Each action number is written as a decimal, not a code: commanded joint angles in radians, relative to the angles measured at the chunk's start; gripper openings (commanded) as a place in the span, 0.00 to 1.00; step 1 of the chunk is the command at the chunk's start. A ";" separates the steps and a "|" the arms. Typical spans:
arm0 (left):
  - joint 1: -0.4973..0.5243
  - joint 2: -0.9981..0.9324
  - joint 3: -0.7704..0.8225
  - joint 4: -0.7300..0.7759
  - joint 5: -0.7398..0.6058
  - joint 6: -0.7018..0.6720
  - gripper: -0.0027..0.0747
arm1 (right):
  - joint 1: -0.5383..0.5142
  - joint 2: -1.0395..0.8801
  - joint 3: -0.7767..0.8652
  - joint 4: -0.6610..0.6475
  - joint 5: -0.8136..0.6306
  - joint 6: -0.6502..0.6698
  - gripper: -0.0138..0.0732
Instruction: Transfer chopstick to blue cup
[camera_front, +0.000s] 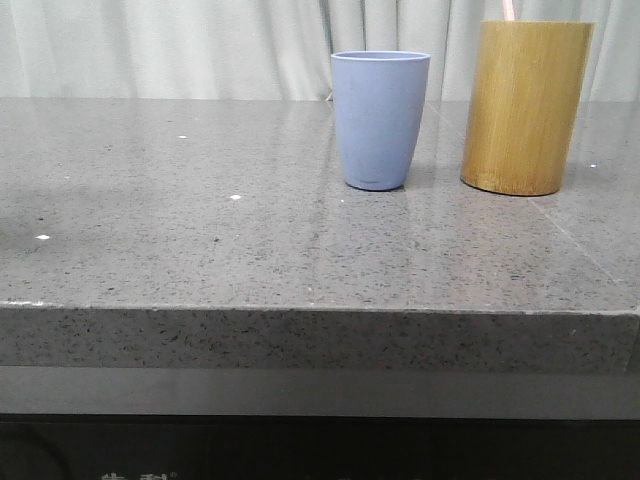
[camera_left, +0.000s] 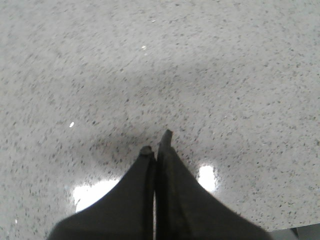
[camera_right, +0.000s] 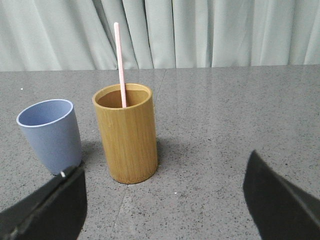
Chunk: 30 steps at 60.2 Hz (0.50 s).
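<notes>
A pale pink chopstick (camera_right: 119, 65) stands upright in the yellow-brown bamboo cylinder (camera_right: 127, 132); in the front view only its tip (camera_front: 508, 9) shows above the cylinder (camera_front: 522, 106). The empty blue cup (camera_front: 379, 119) stands on the table just left of the cylinder, and shows in the right wrist view (camera_right: 51, 135) too. My right gripper (camera_right: 162, 200) is open and empty, low over the table, short of the cylinder. My left gripper (camera_left: 156, 146) is shut and empty above bare table. Neither gripper shows in the front view.
The grey speckled stone table (camera_front: 200, 230) has a thick front edge (camera_front: 300, 340). A pale curtain (camera_right: 225, 30) hangs behind the table. Bright light reflections (camera_left: 92, 192) lie on the surface below the left gripper.
</notes>
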 joint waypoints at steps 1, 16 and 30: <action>0.007 -0.143 0.105 -0.011 -0.159 -0.029 0.01 | 0.002 0.014 -0.036 0.005 -0.076 -0.002 0.90; 0.007 -0.467 0.431 -0.023 -0.395 -0.029 0.01 | 0.002 0.017 -0.036 0.005 -0.079 -0.002 0.90; 0.007 -0.792 0.632 -0.023 -0.546 -0.029 0.01 | 0.002 0.106 -0.036 0.005 -0.134 -0.002 0.90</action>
